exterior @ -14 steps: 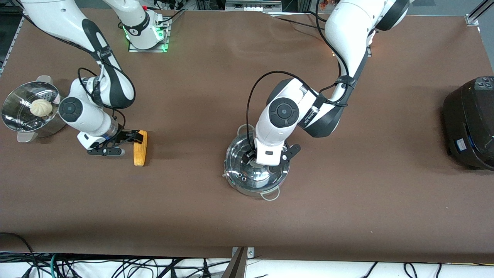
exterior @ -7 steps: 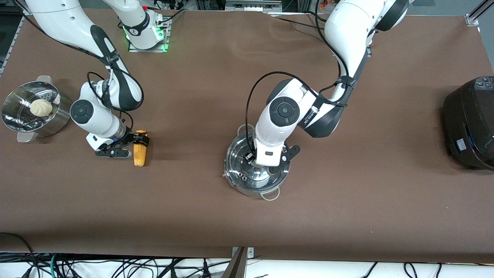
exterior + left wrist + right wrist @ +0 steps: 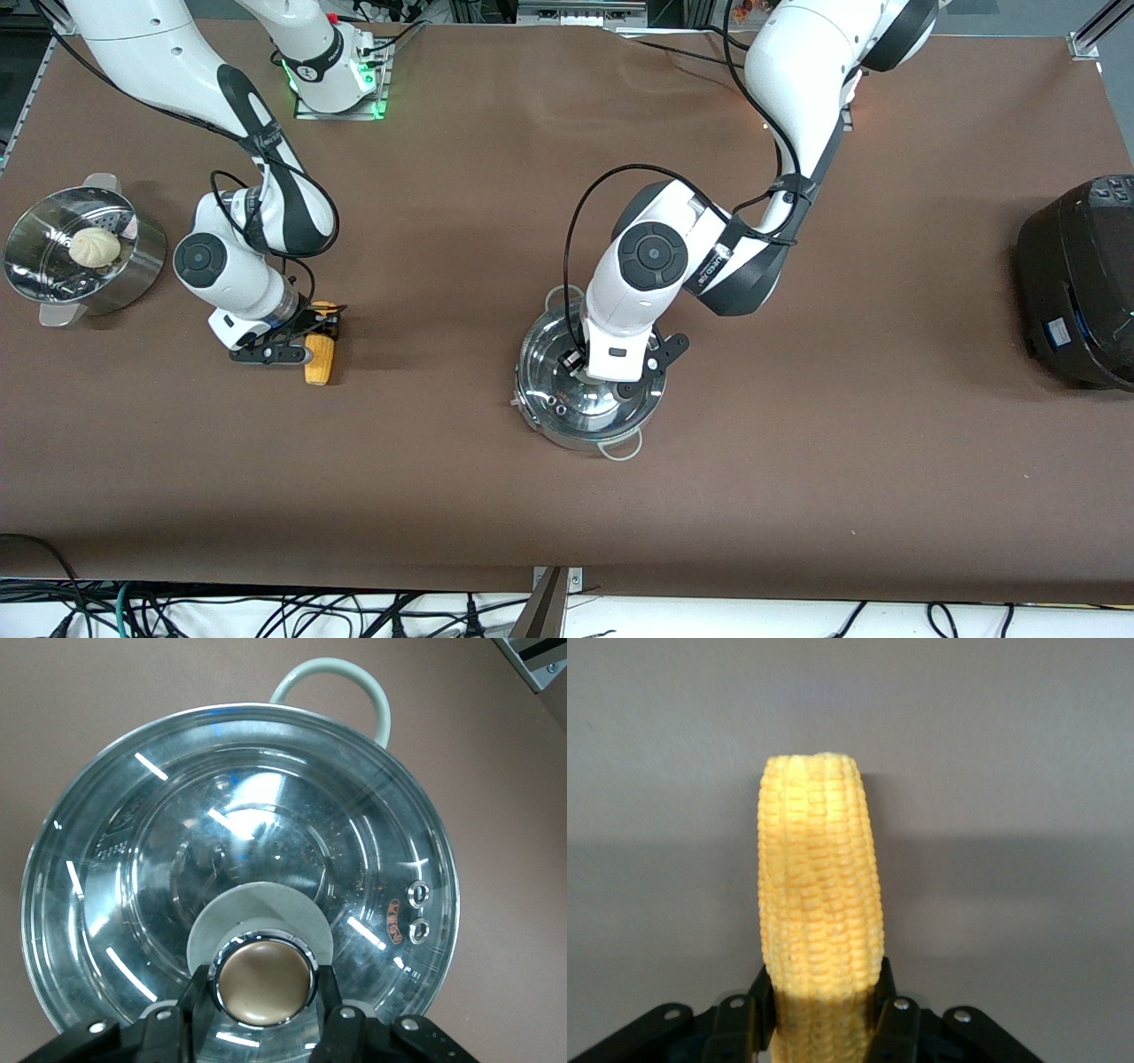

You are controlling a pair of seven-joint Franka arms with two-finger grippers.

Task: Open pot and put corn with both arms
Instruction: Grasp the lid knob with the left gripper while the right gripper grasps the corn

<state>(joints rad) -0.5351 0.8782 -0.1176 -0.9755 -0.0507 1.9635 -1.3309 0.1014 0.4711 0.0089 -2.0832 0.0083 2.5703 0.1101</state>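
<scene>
The steel pot [image 3: 542, 424] stands mid-table with its glass lid [image 3: 580, 412] on it. My left gripper [image 3: 588, 369] is over the lid's centre. In the left wrist view [image 3: 263, 983] its fingers press both sides of the tan knob [image 3: 263, 974], above the lid [image 3: 239, 833] and one grey handle [image 3: 341, 678]. The yellow corn [image 3: 319, 365] lies on the table toward the right arm's end. My right gripper [image 3: 321, 335] is closing across its upper part. In the right wrist view [image 3: 824, 990] the fingers close in on both sides of the cob [image 3: 819, 886].
A steel steamer basket [image 3: 133, 275] with a white bun [image 3: 95, 246] stands at the right arm's end of the table. A big black cooker [image 3: 1081, 275] stands at the left arm's end.
My right gripper has slid from beside the corn to across it and is closing on it. The left arm, the lid and the pot have not moved.
</scene>
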